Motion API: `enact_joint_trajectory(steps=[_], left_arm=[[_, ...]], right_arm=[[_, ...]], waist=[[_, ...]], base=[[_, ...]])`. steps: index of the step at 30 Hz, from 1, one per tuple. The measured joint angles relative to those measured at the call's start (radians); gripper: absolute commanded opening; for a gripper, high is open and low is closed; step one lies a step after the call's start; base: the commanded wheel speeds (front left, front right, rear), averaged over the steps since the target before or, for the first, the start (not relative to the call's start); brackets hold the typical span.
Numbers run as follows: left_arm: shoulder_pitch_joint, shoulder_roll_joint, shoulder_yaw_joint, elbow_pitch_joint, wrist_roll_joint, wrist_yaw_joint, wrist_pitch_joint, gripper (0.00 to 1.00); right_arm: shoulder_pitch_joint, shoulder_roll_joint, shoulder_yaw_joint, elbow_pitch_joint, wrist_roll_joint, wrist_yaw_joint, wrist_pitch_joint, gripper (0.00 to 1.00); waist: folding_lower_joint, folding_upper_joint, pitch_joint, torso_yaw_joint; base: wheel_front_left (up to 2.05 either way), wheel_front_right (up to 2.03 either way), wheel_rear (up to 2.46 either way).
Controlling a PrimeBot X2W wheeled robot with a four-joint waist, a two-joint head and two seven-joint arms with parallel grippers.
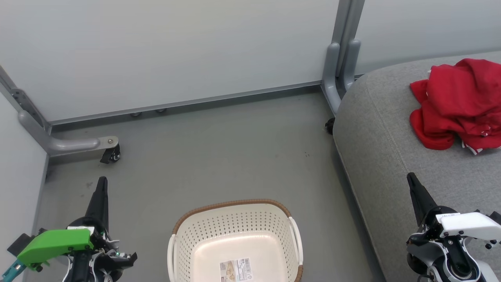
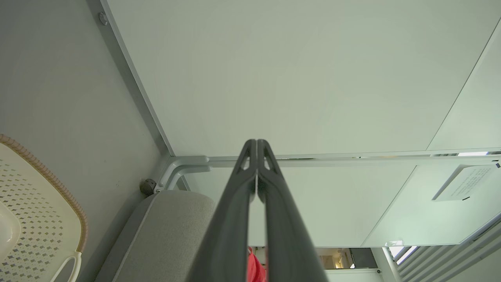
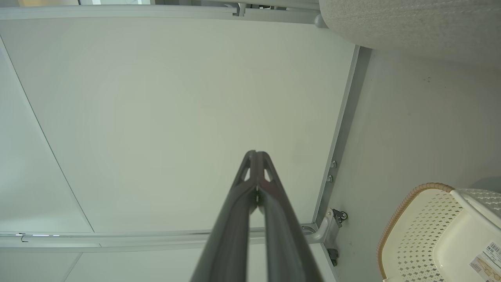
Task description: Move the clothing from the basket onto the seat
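We count one basket (image 1: pixel 235 219), with two white handles (image 1: pixel 297 239) and one paper label (image 1: pixel 235 269) on its bottom. We count one seat (image 1: pixel 391 156), and on it one heap of red clothing (image 1: pixel 458 102); how many garments make it up we cannot tell. We count two pincers, the left pincer (image 1: pixel 102 181) and the right pincer (image 1: pixel 411 177), each made of two dark fingers (image 2: pixel 231 219). We also count two castors (image 1: pixel 111 154).

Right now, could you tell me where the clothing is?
In the head view the clothing lies heaped on the seat at the upper right, apart from the basket on the floor.
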Motion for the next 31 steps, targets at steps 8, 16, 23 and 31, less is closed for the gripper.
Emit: enact_joint_trajectory(steps=[8, 16, 23, 31], left_arm=[[0.000, 0.000, 0.000, 0.000, 0.000, 0.000, 0.000, 0.00], [0.000, 0.000, 0.000, 0.000, 0.000, 0.000, 0.000, 0.00], [0.000, 0.000, 0.000, 0.000, 0.000, 0.000, 0.000, 0.00], [0.000, 0.000, 0.000, 0.000, 0.000, 0.000, 0.000, 0.00]], right_arm=[[0.000, -0.001, 0.002, 0.000, 0.001, 0.000, -0.001, 0.00], [0.000, -0.002, 0.004, 0.000, 0.002, 0.000, -0.002, 0.00], [0.000, -0.004, 0.006, 0.000, 0.003, 0.000, -0.004, 0.00], [0.000, -0.007, 0.008, 0.000, 0.008, 0.000, -0.006, 0.00]], waist=[[0.0000, 0.0000, 0.000, 0.000], [0.0000, 0.0000, 0.000, 0.000], [0.0000, 0.0000, 0.000, 0.000], [0.0000, 0.0000, 0.000, 0.000]], base=[[0.00, 0.00, 0.00], [0.00, 0.00, 0.00], [0.00, 0.00, 0.00], [0.00, 0.00, 0.00]])
